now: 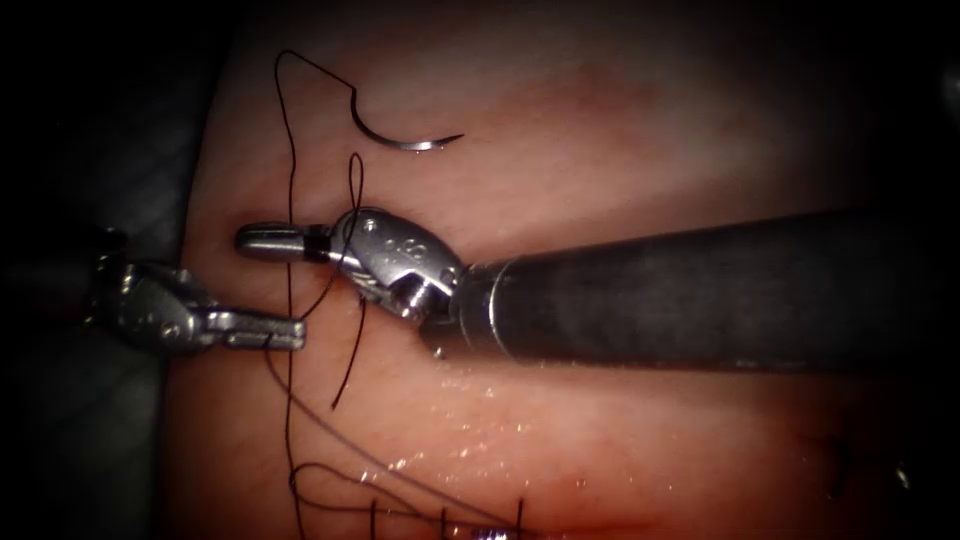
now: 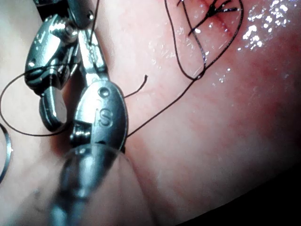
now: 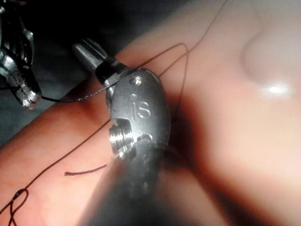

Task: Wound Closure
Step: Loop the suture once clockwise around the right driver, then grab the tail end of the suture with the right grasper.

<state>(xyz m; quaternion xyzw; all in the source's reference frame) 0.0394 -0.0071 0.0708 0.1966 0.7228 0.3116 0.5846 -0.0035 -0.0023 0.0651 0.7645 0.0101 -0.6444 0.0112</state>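
The curved needle (image 1: 405, 138) lies free on the tissue (image 1: 600, 120), far above the tools and not in it. Its thread (image 1: 288, 150) arches from the needle's tail and runs down the left side. My right tool (image 1: 248, 239) reaches in from the right with jaws shut and pointing left, and a turn of thread (image 1: 322, 243) is wrapped around them. My left tool (image 1: 295, 332) sits just below it, shut on the thread. In the right wrist view the thread (image 3: 70, 98) runs slack from the left tool (image 3: 28, 99) to my right tool (image 3: 84, 47).
Finished stitches (image 1: 450, 515) cross the cut at the bottom edge, also seen in the left wrist view (image 2: 216, 12). A free thread end (image 1: 336, 403) hangs below the right tool. Wet glints (image 1: 470, 440) mark the tissue under the right shaft (image 1: 700, 290).
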